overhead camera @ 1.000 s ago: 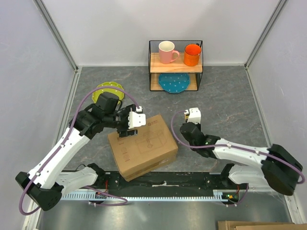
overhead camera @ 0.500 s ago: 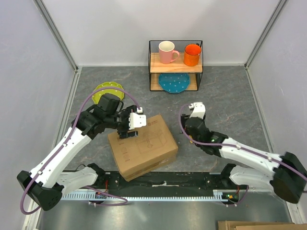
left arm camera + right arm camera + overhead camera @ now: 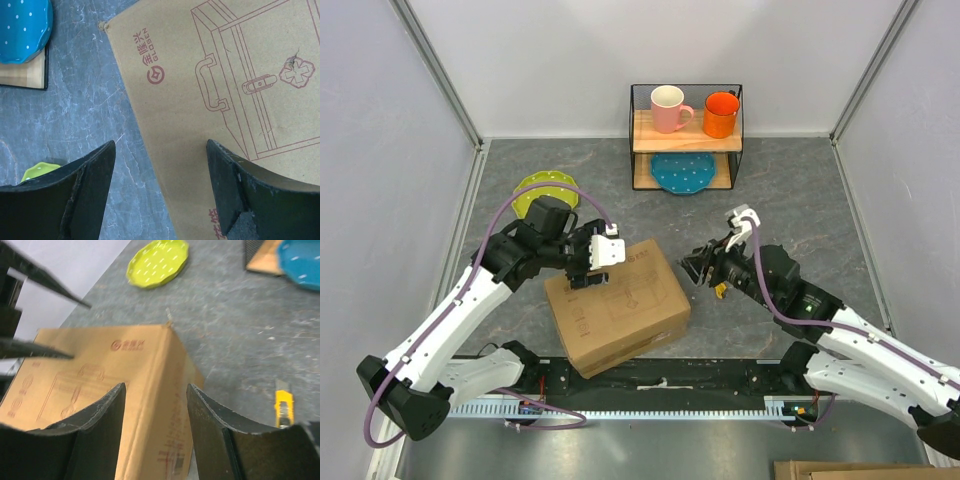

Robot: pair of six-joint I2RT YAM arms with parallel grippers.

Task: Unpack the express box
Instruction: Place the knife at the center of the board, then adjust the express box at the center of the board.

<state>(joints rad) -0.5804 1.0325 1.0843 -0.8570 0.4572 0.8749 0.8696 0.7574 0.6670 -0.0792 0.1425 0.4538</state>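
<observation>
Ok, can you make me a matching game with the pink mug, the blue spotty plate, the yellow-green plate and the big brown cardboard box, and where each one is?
Things:
1. pink ceramic mug
2. blue dotted round plate
3. yellow-green round plate
4. brown cardboard express box

Places:
A. on the grey table, far left
B. lower shelf of the black wire rack
C. top shelf, left of the orange mug
D. on the table's near half, around the middle

Pairs: 1-C, 2-B, 3-A, 4-D.
</observation>
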